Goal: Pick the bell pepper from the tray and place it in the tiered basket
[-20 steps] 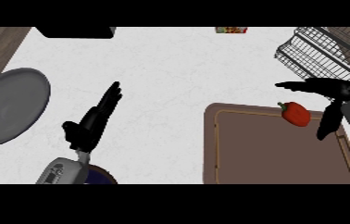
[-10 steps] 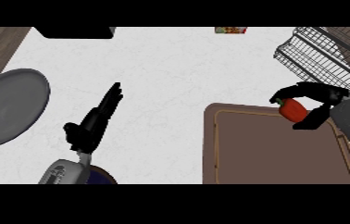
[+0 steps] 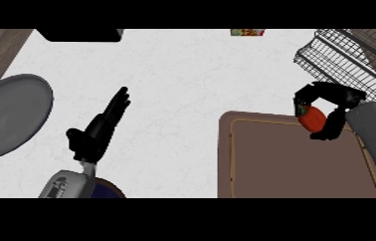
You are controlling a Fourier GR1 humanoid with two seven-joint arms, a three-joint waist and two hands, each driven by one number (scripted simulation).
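The red bell pepper point(image 3: 311, 116) is at the brown tray's point(image 3: 279, 160) far right corner, with my right hand point(image 3: 332, 101) curled round it, fingers above and thumb below. Whether the pepper rests on the tray or hangs just above it, I cannot tell. The wire tiered basket point(image 3: 339, 57) stands at the counter's far right, just beyond that hand. My left hand point(image 3: 99, 128) rests open over the white counter at the left, fingers straight and pointing away.
A grey plate point(image 3: 18, 110) lies at the left edge. A black object point(image 3: 79, 34) sits at the back left, and a small colourful item point(image 3: 247, 32) at the back edge.
My right hand has closed its fingers round the bell pepper, having been spread above it a second ago. The left hand has not moved.
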